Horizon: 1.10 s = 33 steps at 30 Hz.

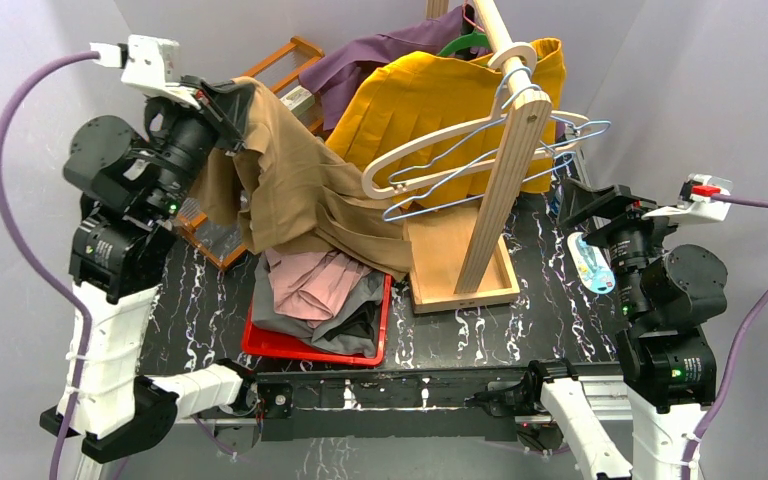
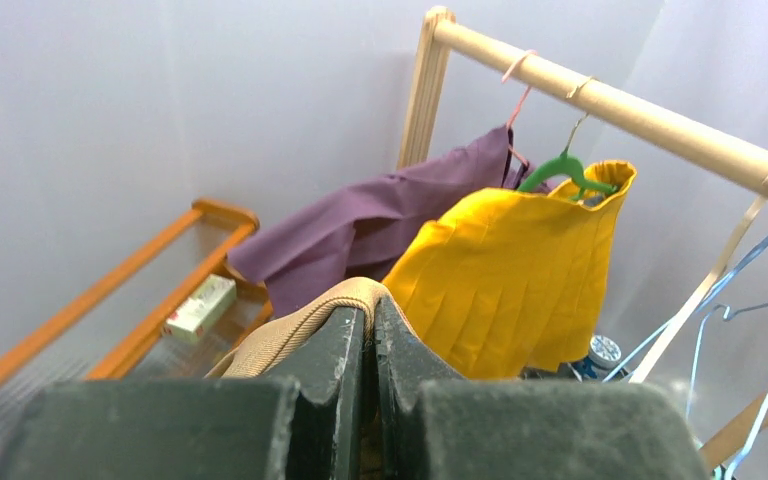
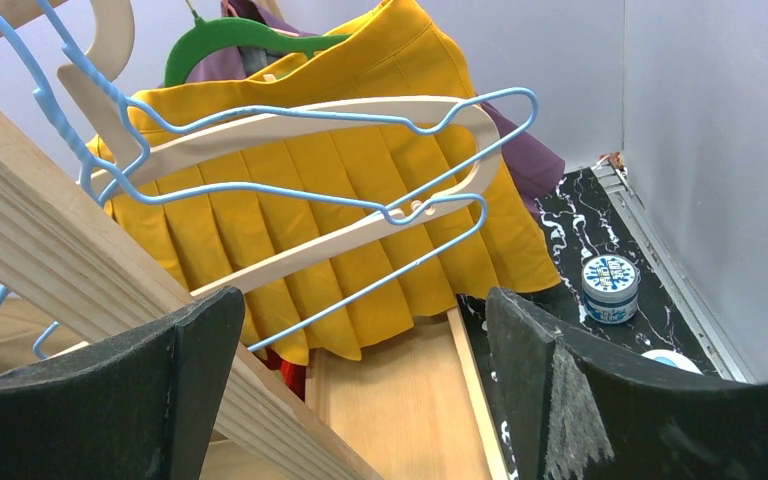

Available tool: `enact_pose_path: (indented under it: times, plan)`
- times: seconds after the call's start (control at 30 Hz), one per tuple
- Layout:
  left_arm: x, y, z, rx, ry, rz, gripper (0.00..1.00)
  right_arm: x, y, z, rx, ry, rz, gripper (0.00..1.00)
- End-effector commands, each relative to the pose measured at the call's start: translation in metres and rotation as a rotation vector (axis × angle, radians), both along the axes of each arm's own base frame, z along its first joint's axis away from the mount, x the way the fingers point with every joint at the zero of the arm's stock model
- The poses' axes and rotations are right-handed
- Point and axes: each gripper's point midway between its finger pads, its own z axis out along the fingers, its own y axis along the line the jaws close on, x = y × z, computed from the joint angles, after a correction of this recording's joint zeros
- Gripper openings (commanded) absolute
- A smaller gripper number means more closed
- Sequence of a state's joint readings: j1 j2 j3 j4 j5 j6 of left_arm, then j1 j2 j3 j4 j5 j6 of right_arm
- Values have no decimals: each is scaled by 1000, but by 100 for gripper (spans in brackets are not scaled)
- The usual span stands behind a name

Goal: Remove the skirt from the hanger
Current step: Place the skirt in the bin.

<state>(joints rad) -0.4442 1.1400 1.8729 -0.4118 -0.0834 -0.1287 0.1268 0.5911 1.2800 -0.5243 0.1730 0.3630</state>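
We note the left tool (image 1: 225,100) pinched shut on a tan edge of the skirt (image 1: 300,190), held high at the left rear. From there the cloth drapes down onto the clothes piled in the red bin (image 1: 260,347) on the worktop (image 1: 550,320). The right tool (image 3: 360,305) stands wide open and empty, facing the bare cream hanger (image 3: 360,110) and the blue wire hanger (image 3: 430,255).

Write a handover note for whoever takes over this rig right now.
Left gripper: shut on the tan skirt, held up at the left.
Right gripper: open, empty, near the rail.
Done: the tan skirt looks free of any hanger; its lower end drapes toward the red bin. A cream hanger hangs bare.
Left: probably release the tan skirt. The yellow skirt is on its green hanger.
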Motion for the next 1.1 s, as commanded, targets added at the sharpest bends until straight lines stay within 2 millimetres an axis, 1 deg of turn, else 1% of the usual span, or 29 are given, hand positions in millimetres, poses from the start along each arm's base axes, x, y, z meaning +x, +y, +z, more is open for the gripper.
enact_pose_path:
  times: [0.0, 0.07, 0.17, 0.33, 0.43, 0.53, 0.6, 0.67, 0.73, 0.83, 0.97, 1.0, 1.07]
  plan:
    - [-41, 19, 77, -8, -251, 1, 0, 4, 2, 17, 3, -62, 9, 98]
    - [-52, 19, 91, 4, -295, -22, 0, 6, 4, 17, 2, -61, 17, 98]
    - [-67, 27, 107, -5, -346, -11, 0, 8, 6, 15, 7, -58, 26, 98]
    - [-86, 35, 122, -6, -406, -6, 0, 8, 7, 18, 13, -69, 31, 98]
    - [-92, 38, 124, -18, -415, -5, 0, 8, 6, 17, 9, -62, 27, 99]
    - [-89, 30, 115, -39, -390, -47, 0, 8, 7, 15, 12, -60, 31, 99]
    - [-79, 20, 101, -55, -339, -81, 0, 8, 8, 13, 15, -56, 36, 98]
    - [-63, 9, 78, -64, -261, -106, 0, 8, 8, 11, 19, -51, 39, 98]
    - [-48, 2, 52, -71, -176, -109, 0, 8, 9, 10, 20, -51, 40, 98]
    - [-30, -2, 9, -99, -54, -83, 0, 7, 8, 10, 21, -50, 38, 98]
    - [-9, -16, -47, -125, 73, -97, 0, 7, 7, 10, 19, -48, 32, 98]
    - [-3, -20, -59, -121, 105, -101, 0, 6, 7, 10, 19, -48, 33, 98]
    - [6, -30, -77, -128, 158, -126, 0, 6, 8, 11, 19, -50, 35, 98]
